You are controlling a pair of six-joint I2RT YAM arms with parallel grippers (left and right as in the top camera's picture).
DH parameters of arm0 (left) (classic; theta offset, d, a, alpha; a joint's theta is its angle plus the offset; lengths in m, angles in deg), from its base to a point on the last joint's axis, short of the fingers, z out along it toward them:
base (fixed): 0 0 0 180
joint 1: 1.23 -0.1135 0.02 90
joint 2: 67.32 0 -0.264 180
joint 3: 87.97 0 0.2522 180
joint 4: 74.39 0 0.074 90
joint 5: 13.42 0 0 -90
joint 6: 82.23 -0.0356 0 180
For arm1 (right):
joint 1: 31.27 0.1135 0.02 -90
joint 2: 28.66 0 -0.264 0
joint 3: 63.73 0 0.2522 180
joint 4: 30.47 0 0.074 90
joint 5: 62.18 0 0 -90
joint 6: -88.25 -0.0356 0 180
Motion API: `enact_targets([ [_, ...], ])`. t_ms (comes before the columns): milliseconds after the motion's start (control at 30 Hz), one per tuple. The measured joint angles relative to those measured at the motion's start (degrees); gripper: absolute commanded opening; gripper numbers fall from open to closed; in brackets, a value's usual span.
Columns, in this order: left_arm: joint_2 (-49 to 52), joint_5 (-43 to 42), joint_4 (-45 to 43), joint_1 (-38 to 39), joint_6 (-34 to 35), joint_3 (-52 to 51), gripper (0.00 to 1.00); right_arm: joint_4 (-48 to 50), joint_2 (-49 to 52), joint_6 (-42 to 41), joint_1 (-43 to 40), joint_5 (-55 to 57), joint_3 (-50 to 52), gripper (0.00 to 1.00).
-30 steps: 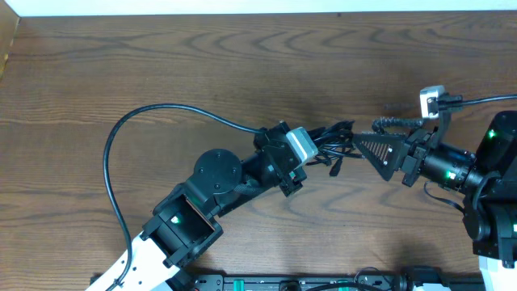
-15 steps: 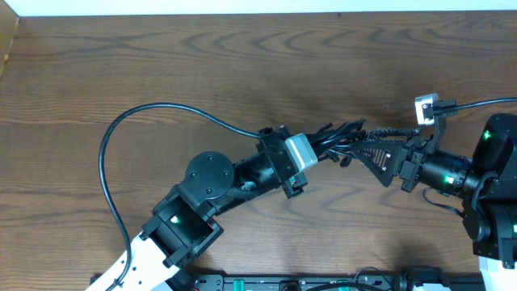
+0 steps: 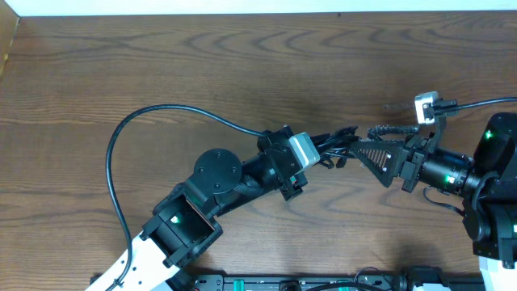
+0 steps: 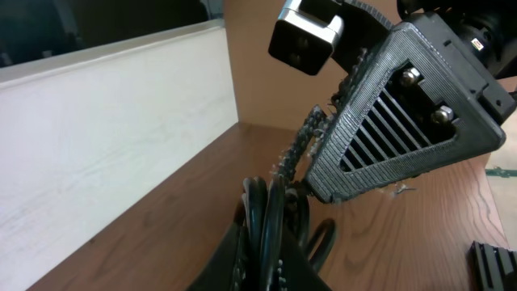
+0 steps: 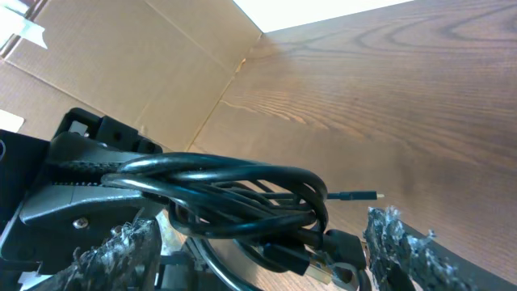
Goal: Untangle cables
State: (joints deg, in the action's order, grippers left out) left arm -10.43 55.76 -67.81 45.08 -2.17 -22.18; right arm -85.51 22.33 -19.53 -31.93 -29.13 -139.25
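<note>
The cables (image 3: pixel 338 144) are a small coiled bundle of thin black cords held well above the table between both arms. My left gripper (image 3: pixel 321 149) is shut on the bundle; in the left wrist view the cords (image 4: pixel 271 212) run up from between its closed fingers (image 4: pixel 271 246). My right gripper (image 3: pixel 365 139) stands open facing it, its foil-wrapped fingers (image 5: pixel 121 250) on either side of the bundle's loops (image 5: pixel 242 190), not pinching them. A small plug (image 5: pixel 355 195) sticks out to the right and a gold-tipped connector (image 5: pixel 327 263) hangs below.
A thick black arm cable (image 3: pixel 121 137) loops over the left half of the wooden table (image 3: pixel 242 65). A cardboard wall (image 5: pixel 121 48) and a white edge (image 4: pixel 105 137) border the table's far side. The right wrist camera (image 3: pixel 426 103) sits above the right arm.
Both grippers shifted slightly down in the overhead view and together half a second ago, then drew back a little; the bundle stays in the left grip and the right jaws stay open.
</note>
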Motion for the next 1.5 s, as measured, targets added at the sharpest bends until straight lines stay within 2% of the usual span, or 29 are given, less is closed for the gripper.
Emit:
enact_targets([
  [700, -0.1, -9.1, -8.2, -0.1, -0.2, 0.0, 0.08, -4.9, -0.2, 2.3, 0.0, 1.5, 0.0, 0.76],
  [1033, -0.1, -8.4, -14.2, 0.0, 1.9, 0.0, 0.08, -11.3, -0.2, 5.9, 0.0, 3.9, 0.0, 0.77],
  [1500, -0.2, -4.3, -18.9, 0.0, 6.7, 0.0, 0.08, -13.5, -0.1, 8.1, 0.0, 7.3, 0.0, 0.77],
])
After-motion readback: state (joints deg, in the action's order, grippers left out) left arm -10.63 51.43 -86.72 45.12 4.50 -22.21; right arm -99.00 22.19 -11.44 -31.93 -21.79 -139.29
